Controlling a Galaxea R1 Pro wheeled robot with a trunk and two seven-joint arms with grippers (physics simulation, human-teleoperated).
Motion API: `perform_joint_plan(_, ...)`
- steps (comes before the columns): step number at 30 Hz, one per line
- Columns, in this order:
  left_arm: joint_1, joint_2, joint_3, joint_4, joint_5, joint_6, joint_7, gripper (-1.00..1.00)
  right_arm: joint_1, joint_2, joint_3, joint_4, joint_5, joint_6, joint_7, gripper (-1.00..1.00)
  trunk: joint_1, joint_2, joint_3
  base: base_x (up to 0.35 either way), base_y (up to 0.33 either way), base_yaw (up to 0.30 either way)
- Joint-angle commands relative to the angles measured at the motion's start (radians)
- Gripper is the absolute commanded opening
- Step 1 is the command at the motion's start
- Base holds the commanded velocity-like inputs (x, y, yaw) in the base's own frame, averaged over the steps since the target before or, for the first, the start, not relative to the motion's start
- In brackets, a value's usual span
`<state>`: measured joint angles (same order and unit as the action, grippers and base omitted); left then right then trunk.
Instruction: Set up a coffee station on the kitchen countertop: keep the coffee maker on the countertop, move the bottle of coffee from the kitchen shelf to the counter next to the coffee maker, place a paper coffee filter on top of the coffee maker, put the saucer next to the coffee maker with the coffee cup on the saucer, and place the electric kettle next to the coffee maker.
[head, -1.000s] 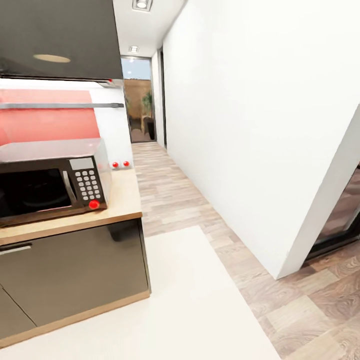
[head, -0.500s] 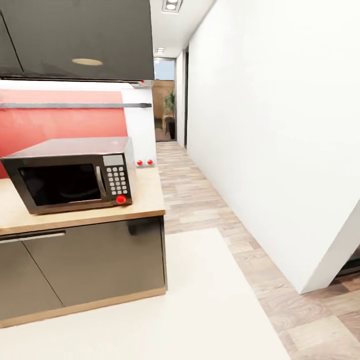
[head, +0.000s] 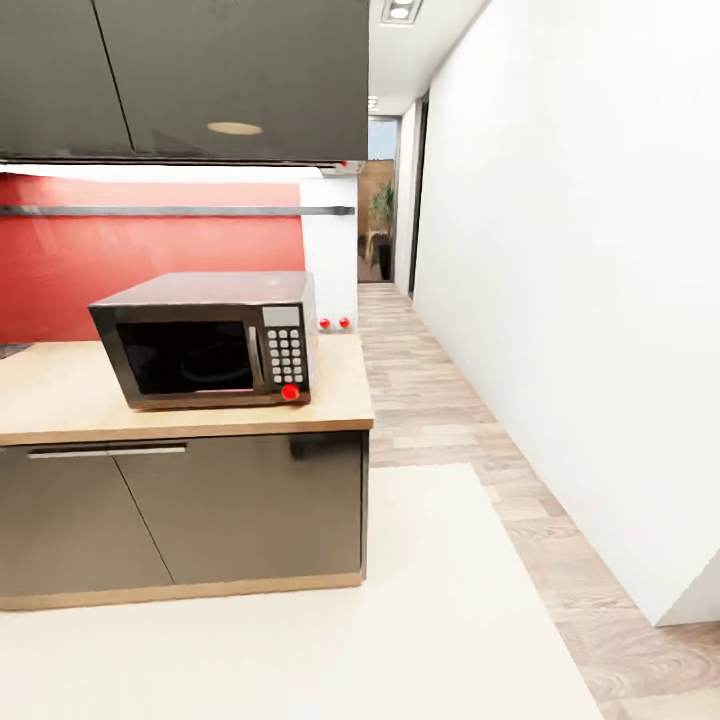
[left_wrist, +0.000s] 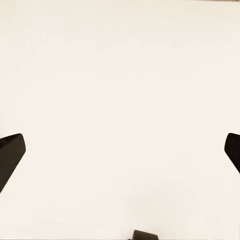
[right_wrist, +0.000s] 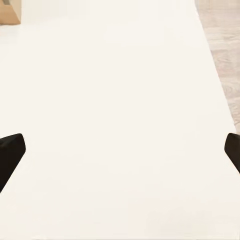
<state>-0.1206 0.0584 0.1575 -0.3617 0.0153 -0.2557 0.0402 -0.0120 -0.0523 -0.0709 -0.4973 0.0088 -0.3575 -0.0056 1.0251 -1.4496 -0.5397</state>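
Observation:
The end of the light-wood kitchen countertop (head: 60, 400) over dark grey cabinets shows at the left of the head view, carrying a microwave. The coffee maker, bottle of coffee, paper coffee filter, saucer, coffee cup and electric kettle are out of view. My left gripper (left_wrist: 120, 155) stands open over the cream rug, its dark fingertips (left_wrist: 10, 155) wide apart with nothing between them. My right gripper (right_wrist: 120, 155) is also open and empty over the rug, near where the rug meets the wood floor.
A black-and-steel microwave (head: 210, 338) sits at the counter's end, before a red backsplash (head: 150, 260) and dark upper cabinets (head: 200, 70). A cream rug (head: 300, 640) covers the floor in front. A wood-floored corridor (head: 410, 370) runs ahead beside a white wall (head: 580, 280).
The whole head view has swung left: counter and microwave have slid rightward toward the middle, and more cabinet front and red backsplash show. That is camera motion, not the objects moving.

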Motion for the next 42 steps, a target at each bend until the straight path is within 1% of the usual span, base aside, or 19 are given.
perform_joint_plan(1, -0.001, 0.0, 0.0, 0.001, 0.001, -0.004, 0.001, 1.0, 0.0, 0.0, -0.001, 0.0, 0.001, -0.003, -0.001, 1.0, 0.0, 0.0, -0.001, 0.0, 0.0, 0.274)
perform_joint_plan(13, -0.001, -0.002, -0.002, 0.001, 0.0, -0.004, 0.001, 1.0, 0.0, 0.0, -0.001, 0.0, 0.002, -0.003, -0.001, 1.0, 0.0, 0.0, -0.001, 0.0, 0.0, 0.273)
perform_joint_plan(42, -0.001, -0.001, 0.002, 0.001, 0.003, -0.004, 0.001, 1.0, 0.0, 0.001, -0.001, 0.0, 0.002, -0.003, -0.001, 1.0, -0.111, 0.203, 0.088, 0.0, 0.0, 0.273)
